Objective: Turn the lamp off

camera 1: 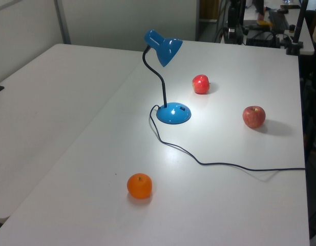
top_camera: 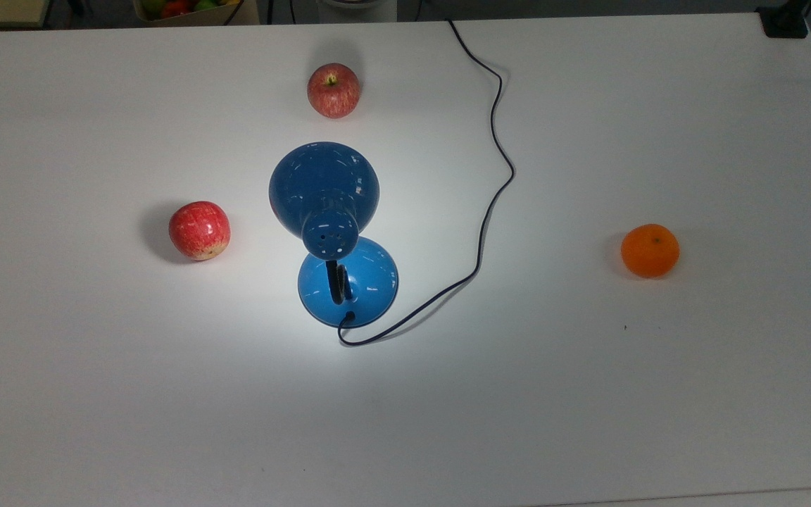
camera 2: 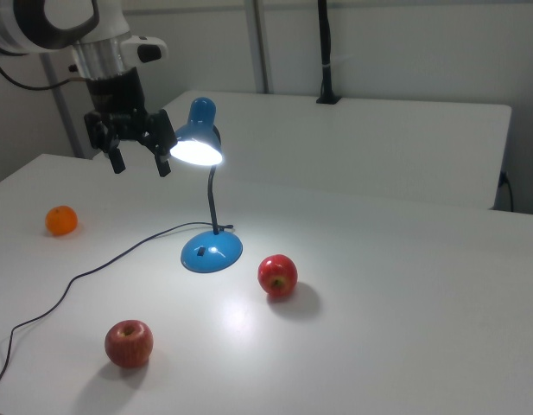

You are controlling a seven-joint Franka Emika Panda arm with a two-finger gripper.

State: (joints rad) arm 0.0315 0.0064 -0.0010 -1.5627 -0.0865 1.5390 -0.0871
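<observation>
Right view: lamp [camera 2: 201, 147] lit mid-bench, jaws [camera 2: 138, 158] open, empty, hanging beside shade. Approach step; next, I reckon, reach base switch [camera 2: 202, 253].

The lamp [top_camera: 324, 191], at the centre of the top view, has a glossy blue shade and base (small reflections speckle both) and a matt black neck. Its cord [top_camera: 493, 176] is thin, smooth and black. The table [top_camera: 659, 387] is smooth matt white. The apples [top_camera: 199, 229] look waxy with a soft sheen; the orange [top_camera: 650, 250] is finely dimpled.
</observation>
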